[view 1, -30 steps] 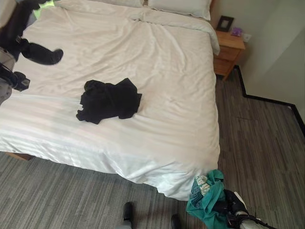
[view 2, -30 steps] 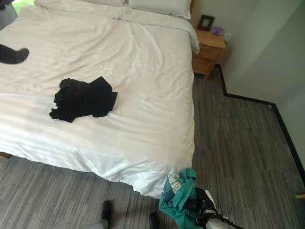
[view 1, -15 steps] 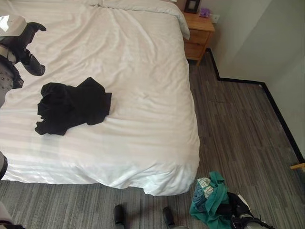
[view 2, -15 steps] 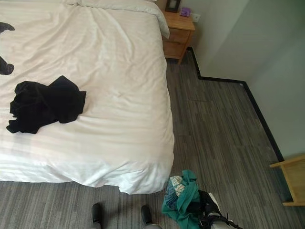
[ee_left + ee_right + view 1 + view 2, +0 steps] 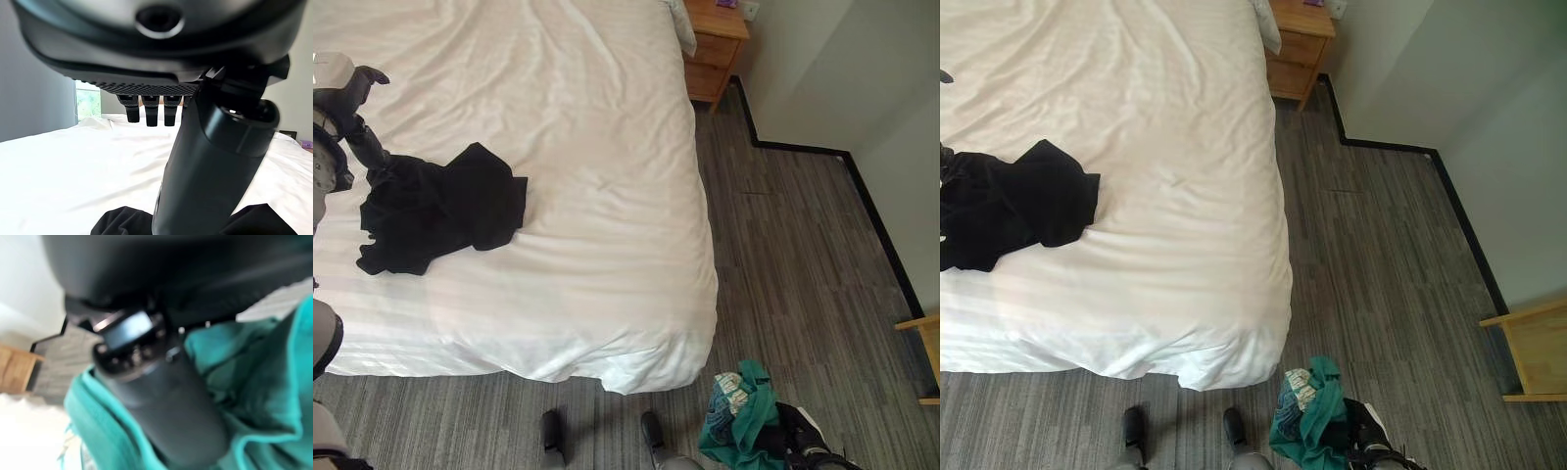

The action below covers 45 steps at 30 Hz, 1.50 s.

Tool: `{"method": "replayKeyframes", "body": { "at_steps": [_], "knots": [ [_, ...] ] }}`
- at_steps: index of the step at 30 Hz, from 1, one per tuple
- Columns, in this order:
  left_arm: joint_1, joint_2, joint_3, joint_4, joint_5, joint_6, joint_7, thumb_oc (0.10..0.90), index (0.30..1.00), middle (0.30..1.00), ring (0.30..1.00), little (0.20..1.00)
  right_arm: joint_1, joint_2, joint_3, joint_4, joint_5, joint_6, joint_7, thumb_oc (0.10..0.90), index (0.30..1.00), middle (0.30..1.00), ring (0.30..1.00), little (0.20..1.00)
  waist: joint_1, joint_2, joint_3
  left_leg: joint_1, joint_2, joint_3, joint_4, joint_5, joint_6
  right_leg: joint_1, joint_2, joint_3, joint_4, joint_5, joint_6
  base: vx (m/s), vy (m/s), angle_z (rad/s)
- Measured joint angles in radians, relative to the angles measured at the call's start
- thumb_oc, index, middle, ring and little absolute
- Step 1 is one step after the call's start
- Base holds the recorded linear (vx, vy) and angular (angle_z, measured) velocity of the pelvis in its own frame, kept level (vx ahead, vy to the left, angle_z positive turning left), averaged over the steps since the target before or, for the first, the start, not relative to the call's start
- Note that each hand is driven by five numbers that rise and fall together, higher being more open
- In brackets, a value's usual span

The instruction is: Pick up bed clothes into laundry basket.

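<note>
The robot's left arm reaches in from the left side of the head view, its dark left hand [image 5: 357, 132] raised, with the thumb angled toward the black cloth and the fingers on the far side. In the left wrist view the fingers [image 5: 149, 110] hang straight in a row beside the thick thumb. The right hand [image 5: 793, 436] sits low at the bottom right, its fingers curled round teal cloth [image 5: 264, 396].
</note>
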Motion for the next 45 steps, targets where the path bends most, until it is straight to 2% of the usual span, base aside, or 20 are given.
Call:
{"method": "replayKeyframes", "body": {
  "at_steps": [6,10,15,22,24,28,33,34,36,38,40,41,43,45],
  "knots": [
    [0.086,-0.052,0.058,-0.013,0.003,0.005,-0.004,0.800,0.900,0.900,0.900,0.900,-0.046,-0.004,0.033,-0.016,-0.003,-0.002,0.002,0.400,0.300,0.300,0.300,0.300,0.009,0.006,0.023,-0.003,0.000,-0.007,0.000,0.000,0.000,0.001,0.001,-0.008,-0.002,0.000,0.000,0.01,-0.003,0.02],
    [0.193,-0.125,0.170,-0.003,0.010,0.014,0.000,0.800,0.900,0.900,0.900,0.900,-0.068,-0.023,0.070,-0.015,-0.008,0.000,0.002,0.400,0.300,0.300,0.300,0.300,0.009,0.003,0.028,-0.008,0.001,-0.014,0.000,0.001,0.000,0.001,0.001,-0.021,-0.002,0.000,0.000,-0.02,-0.002,0.04],
    [0.263,-0.164,0.199,0.013,0.061,0.025,0.007,0.800,0.900,0.900,0.900,0.900,-0.082,-0.023,0.097,-0.056,-0.022,-0.005,0.002,0.400,0.300,0.300,0.300,0.300,-0.005,-0.024,0.060,-0.028,0.006,-0.020,0.000,0.002,-0.006,-0.016,0.008,-0.023,-0.001,0.002,-0.003,-0.04,-0.007,0.02],
    [0.293,-0.195,0.362,0.066,0.129,0.040,0.066,0.800,0.900,0.900,0.900,0.900,-0.086,-0.051,0.140,-0.085,-0.066,-0.004,0.013,0.400,0.300,0.300,0.300,0.300,-0.015,-0.031,0.063,-0.071,0.015,-0.020,0.000,0.003,-0.012,-0.061,0.017,-0.022,0.001,0.010,-0.001,0.01,0.005,-0.02],
    [0.316,-0.197,0.450,0.077,0.128,0.036,0.078,0.400,0.300,0.300,0.300,0.300,-0.087,-0.051,0.142,-0.093,-0.074,-0.006,0.022,0.400,0.300,0.300,0.300,0.300,-0.016,-0.034,0.062,-0.073,0.027,-0.011,0.000,0.000,-0.010,-0.072,0.028,-0.020,0.001,0.027,0.008,0.03,0.015,-0.16],
    [0.328,-0.178,0.506,0.079,0.111,0.036,0.089,0.400,0.300,0.300,0.300,0.300,-0.084,-0.051,0.142,-0.092,-0.094,-0.004,0.022,0.400,0.300,0.300,0.300,0.300,-0.023,-0.050,0.050,-0.071,0.034,-0.001,0.000,-0.001,-0.013,-0.077,0.033,-0.019,0.001,0.030,0.008,0.03,0.018,-0.10],
    [0.396,-0.146,0.696,0.058,-0.095,0.034,0.085,0.400,0.300,0.300,0.300,0.300,-0.075,-0.050,0.138,-0.079,-0.095,0.002,0.023,0.400,0.300,0.300,0.300,0.300,-0.031,-0.059,0.034,-0.058,0.037,0.003,0.000,-0.001,-0.013,-0.069,0.035,-0.018,0.001,0.030,0.008,0.05,0.029,-0.05],
    [0.468,-0.142,0.801,0.015,-0.242,0.033,0.082,0.400,0.300,0.300,0.300,0.300,-0.074,-0.050,0.129,-0.078,-0.094,0.003,0.024,0.400,0.300,0.300,0.300,0.300,-0.029,-0.058,0.034,-0.039,0.035,0.008,-0.001,0.001,-0.010,-0.052,0.033,-0.018,-0.001,0.030,0.008,0.02,0.023,-0.07],
    [0.562,-0.140,0.874,-0.030,-0.381,0.035,0.070,0.400,0.300,0.300,0.300,0.300,-0.068,-0.050,0.099,-0.078,-0.092,0.002,0.024,0.400,0.300,0.300,0.300,0.300,-0.019,-0.054,0.031,-0.018,0.035,0.016,-0.001,-0.001,-0.012,-0.037,0.032,-0.016,-0.001,0.030,0.007,0.03,0.028,-0.08],
    [0.586,-0.140,0.888,-0.030,-0.480,0.035,0.066,0.400,0.300,0.300,0.300,0.300,-0.063,-0.051,0.072,-0.078,-0.086,0.002,0.018,0.400,0.300,0.300,0.300,0.300,-0.003,-0.053,0.030,-0.015,0.034,0.017,-0.001,-0.002,-0.012,-0.034,0.031,-0.016,-0.001,0.030,0.007,0.04,0.016,-0.02],
    [0.664,-0.141,0.972,-0.103,-0.664,0.037,0.068,0.400,0.300,0.300,0.300,0.300,-0.065,-0.052,0.017,-0.085,-0.083,0.004,0.017,0.400,0.300,0.300,0.300,0.300,0.011,-0.049,0.030,-0.013,0.032,0.014,-0.001,-0.001,-0.012,-0.029,0.030,-0.021,-0.002,0.030,0.007,0.02,0.005,0.05],
    [0.682,-0.140,0.975,-0.123,-0.714,0.038,0.074,0.400,0.300,0.300,0.300,0.300,-0.068,-0.054,-0.008,-0.085,-0.081,0.004,0.011,0.400,0.300,0.300,0.300,0.300,0.022,-0.047,0.030,-0.012,0.032,0.011,0.000,0.000,-0.012,-0.025,0.030,-0.023,-0.002,0.030,0.007,0.02,0.006,0.09],
    [0.805,-0.143,1.049,-0.281,-0.805,0.037,0.099,0.400,0.300,0.300,0.300,0.300,-0.057,-0.066,-0.076,-0.131,-0.080,0.016,0.002,0.400,0.300,0.300,0.300,0.300,0.027,-0.037,0.037,-0.005,0.029,-0.002,0.000,0.001,-0.011,-0.012,0.027,-0.034,-0.002,0.029,0.005,0.02,-0.003,0.15],
    [0.860,-0.143,1.062,-0.359,-0.869,0.023,0.109,0.400,0.300,0.300,0.300,0.300,-0.065,-0.110,-0.148,-0.173,-0.080,0.020,-0.035,0.400,0.300,0.300,0.300,0.300,0.047,-0.026,0.042,0.006,0.025,-0.015,-0.001,0.001,-0.009,0.009,0.026,-0.049,-0.002,0.028,0.005,0.05,0.006,0.20]
  ]
}}
